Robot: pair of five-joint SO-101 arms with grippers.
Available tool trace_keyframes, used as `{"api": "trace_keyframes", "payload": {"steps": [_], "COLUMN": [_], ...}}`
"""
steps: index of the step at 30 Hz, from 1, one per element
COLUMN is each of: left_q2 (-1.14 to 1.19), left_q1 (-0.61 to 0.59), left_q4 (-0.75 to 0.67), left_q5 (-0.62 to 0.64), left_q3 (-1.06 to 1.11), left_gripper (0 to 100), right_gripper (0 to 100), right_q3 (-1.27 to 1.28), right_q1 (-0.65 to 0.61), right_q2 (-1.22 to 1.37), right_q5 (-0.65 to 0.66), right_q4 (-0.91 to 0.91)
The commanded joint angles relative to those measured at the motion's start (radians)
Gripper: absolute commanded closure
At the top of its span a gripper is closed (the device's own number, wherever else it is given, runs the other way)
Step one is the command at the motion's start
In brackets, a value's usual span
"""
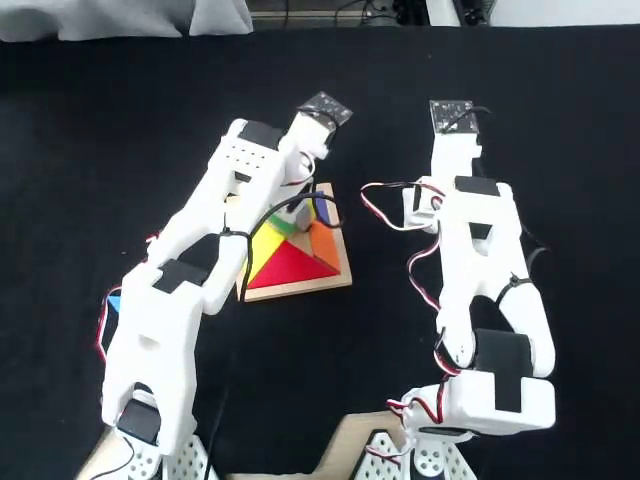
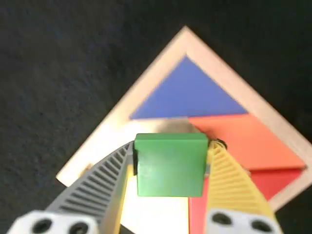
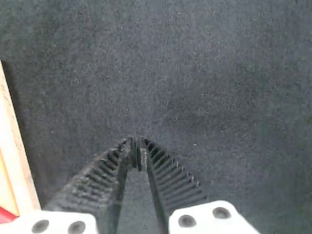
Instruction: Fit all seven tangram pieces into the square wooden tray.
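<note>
The left arm is stretched out over the square wooden tray (image 1: 300, 290), which sits on the black worktop (image 1: 120, 130) roughly mid-table. Its left gripper (image 2: 171, 151) is opening to let go of a green square tangram piece (image 2: 170, 168), one finger on each side. The left wrist view has that green piece over the middle of the tray, right below the blue triangle (image 2: 187, 90) that's tucked into one corner. Can't tell if the green one is touching the tray floor or just above it.

Next to the blue triangle is an orange piece (image 2: 243, 141) along the rim, with a red triangle (image 2: 278, 178) beyond that. From the high view there's also a yellow triangle (image 1: 268, 245) lying beside the red one, partly under the left arm. A patch of bare pale wood (image 2: 156, 209) shows in the tray just under the green piece.

The right arm is off to the side, well apart from the pieces. Its right gripper (image 3: 136, 146) is pinched closed on nothing, tips together, over the bare black worktop, with the tray's wooden rim (image 3: 12, 161) just beside it.
</note>
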Motion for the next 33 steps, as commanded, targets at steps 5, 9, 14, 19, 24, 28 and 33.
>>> {"api": "trace_keyframes", "payload": {"steps": [5, 9, 14, 19, 24, 28, 33], "left_q2": [-0.017, -0.015, -0.009, -0.008, -0.018, -0.026, -0.028], "left_q1": [-0.016, -0.030, -0.018, -0.027, -0.077, -0.170, -0.188], "left_q4": [0.029, 0.035, 0.035, 0.038, 0.031, 0.078, 0.161], "left_q5": [0.000, 0.008, 0.002, 0.002, 0.005, -0.017, -0.049], "left_q3": [-0.067, -0.110, -0.120, -0.111, -0.125, -0.188, -0.150], "left_gripper": [78, 77, 67, 65, 65, 65, 71], "right_gripper": [98.6, 98.6, 98.6, 98.6, 98.6, 98.6, 98.6], "right_q3": [-0.047, -0.047, -0.047, -0.047, -0.047, -0.047, -0.047], "right_q1": [0.008, 0.008, 0.008, 0.008, 0.008, 0.008, 0.008], "right_q2": [0.002, 0.002, 0.002, 0.002, 0.002, 0.002, 0.002], "right_q5": [-0.008, -0.008, -0.008, -0.008, -0.008, -0.008, -0.008], "right_q4": [-0.017, -0.017, -0.017, -0.017, -0.017, -0.017, -0.017]}}
